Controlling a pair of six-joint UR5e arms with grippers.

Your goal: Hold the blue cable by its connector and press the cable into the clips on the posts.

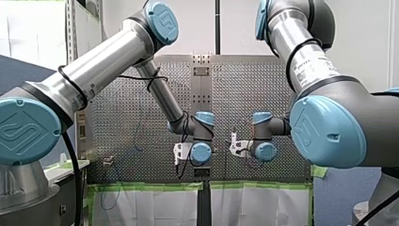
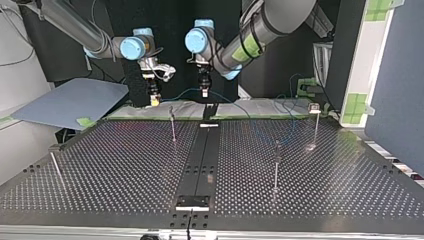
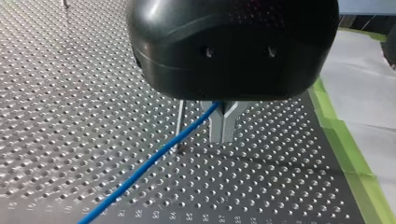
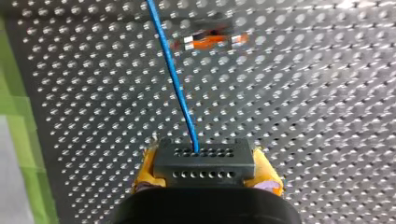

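The cable (image 3: 154,161) runs off the left wrist view's edge at one end and vanishes at the other behind the black body of my left gripper (image 3: 223,135). Ahead of my right gripper (image 4: 205,171), an orange-and-silver part (image 4: 210,39) is blurred beyond telling. In the front view, the wrists hide both grippers. In the top view, the clips (image 2: 314,106) on the posts (image 2: 173,125) are too small to read.

The thin blue cable (image 4: 177,93) runs straight out of a black connector (image 4: 204,163), a block with two rows of small holes, clamped in my right gripper (image 4: 205,179) above the surface. The cable passes just beside an orange-and-silver clip (image 4: 210,39). In the top view, thin upright posts stand on the surface: a post (image 2: 173,125) near the far edge, a second post (image 2: 315,125) by the far right corner, a third post (image 2: 276,167) right of the middle, and a fourth post (image 2: 56,170) near the left edge.
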